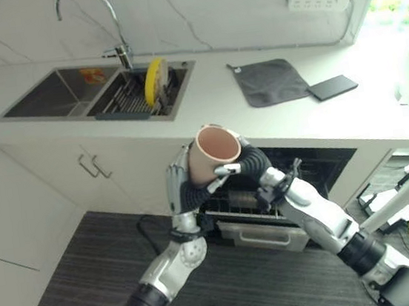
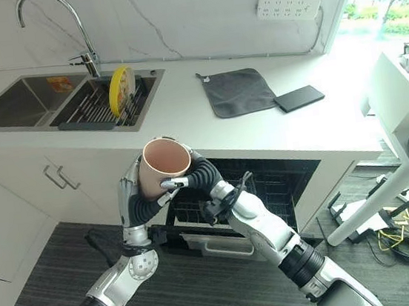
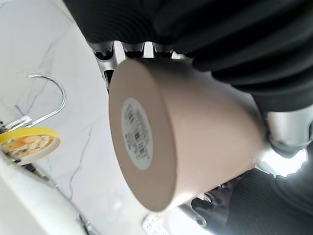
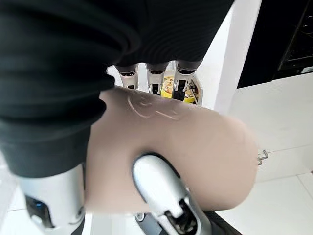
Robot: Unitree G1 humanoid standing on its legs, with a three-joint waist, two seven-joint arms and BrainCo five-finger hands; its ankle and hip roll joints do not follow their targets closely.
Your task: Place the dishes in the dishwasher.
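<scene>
We hold the pale pink ceramic cup (image 1: pixel 215 151) aloft in the left hand, above the open black dishwasher (image 1: pixel 297 175). Left hand (image 1: pixel 183 189) curls around it and right hand (image 1: pixel 249 164) is still open beside it, likely mid-handover before racking.

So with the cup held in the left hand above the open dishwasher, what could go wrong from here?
The pink cup is gripped by the left hand only, with the right hand yet to close, so a badly timed release during the handover could drop it onto the dishwasher rack or the floor. It is also held tilted, well above the rack, so lowering it may knock it against the counter edge.
</scene>
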